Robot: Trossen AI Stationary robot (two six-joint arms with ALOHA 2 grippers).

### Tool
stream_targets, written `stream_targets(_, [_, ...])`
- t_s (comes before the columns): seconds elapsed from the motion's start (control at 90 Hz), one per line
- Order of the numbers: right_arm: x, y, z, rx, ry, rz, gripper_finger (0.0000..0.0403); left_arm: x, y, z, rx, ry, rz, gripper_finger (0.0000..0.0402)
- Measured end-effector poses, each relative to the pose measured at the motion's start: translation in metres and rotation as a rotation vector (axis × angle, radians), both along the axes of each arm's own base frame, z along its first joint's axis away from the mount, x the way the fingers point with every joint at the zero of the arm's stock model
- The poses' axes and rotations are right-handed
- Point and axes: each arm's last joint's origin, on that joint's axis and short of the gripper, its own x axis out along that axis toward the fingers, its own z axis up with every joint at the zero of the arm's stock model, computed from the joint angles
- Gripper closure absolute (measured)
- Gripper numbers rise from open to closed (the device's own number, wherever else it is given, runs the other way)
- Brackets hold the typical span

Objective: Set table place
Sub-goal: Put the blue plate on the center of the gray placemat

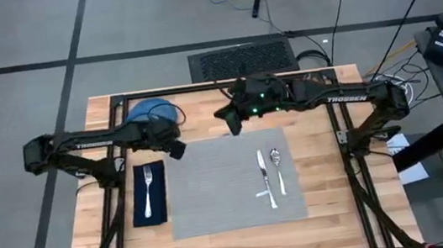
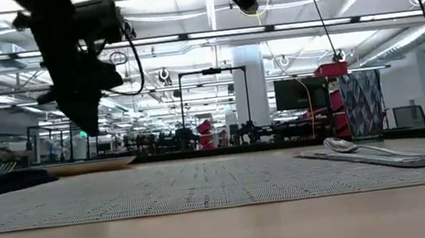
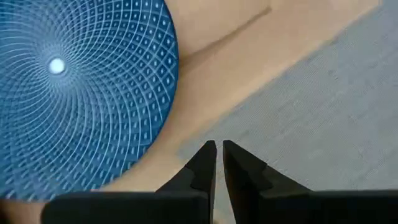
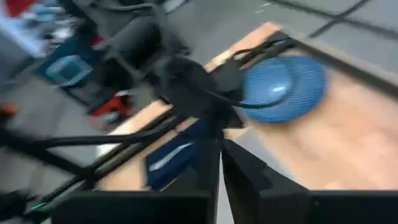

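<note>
Centred on the wooden surface (image 1: 327,225) lies the grey placemat (image 1: 229,182), long axis left-right, carrying a knife (image 1: 265,178) and spoon (image 1: 278,170). Left of it, a fork (image 1: 148,188) rests on a navy napkin (image 1: 150,194). The left wrist view best shows the blue plate's (image 3: 74,93) pattern. Left pincer (image 3: 217,152) and right pincer (image 4: 217,155) are pressed together, empty.

I'm running 2 dark arms, both matte black with chunky jointed housings. Each forearm carries white lettering along its side, which I can read from above as TROSSEN. The right arm shows small green indicator lights glowing on its wrist housing, and black cables loop along both arms. The left gripper (image 3: 216,163) has 2 black wedge-shaped fingers (image 3: 202,163) tapering to narrow tips, with stepped notches on their outer edges. The right gripper (image 4: 217,168) shows the same pair of black tapered fingers.
</note>
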Motion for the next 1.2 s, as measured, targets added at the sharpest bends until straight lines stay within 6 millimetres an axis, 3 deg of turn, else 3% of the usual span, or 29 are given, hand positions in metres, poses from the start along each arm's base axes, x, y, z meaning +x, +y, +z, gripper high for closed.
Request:
stream_targets(0.167, [-0.003, -0.006, -0.021, -0.001, 0.174, -0.096, 0.0397, -0.012, 0.017, -0.009, 0.013, 0.085, -0.032, 0.0391])
stream_targets(0.378, [-0.004, -0.008, -0.053, -0.016, 0.324, -0.173, 0.0397, -0.012, 0.028, -0.01, 0.043, 0.086, -0.051, 0.0391])
stream_targets(0.556, [0.0, -0.008, -0.085, 0.05, 0.397, -0.212, 0.0397, -0.013, 0.041, -0.007, 0.004, -0.043, 0.151, 0.0391])
stream_targets(0.711, [0.002, -0.006, -0.109, 0.094, 0.46, -0.236, 0.0397, -0.01, 0.069, 0.002, -0.084, -0.334, 0.162, 0.0391])
stream_targets(0.822, [0.001, -0.005, -0.114, 0.1, 0.48, -0.235, 0.0397, -0.015, 0.082, 0.005, -0.05, -0.387, 0.179, 0.0391])
stream_targets(1.044, [0.001, -0.006, -0.114, 0.095, 0.478, -0.232, 0.0397, -0.032, 0.086, -0.018, -0.079, -0.109, 0.262, 0.0391])
stream_targets(1.2, [0.001, -0.006, -0.114, 0.088, 0.479, -0.227, 0.0397, -0.03, 0.089, -0.028, -0.107, -0.057, 0.249, 0.0391])
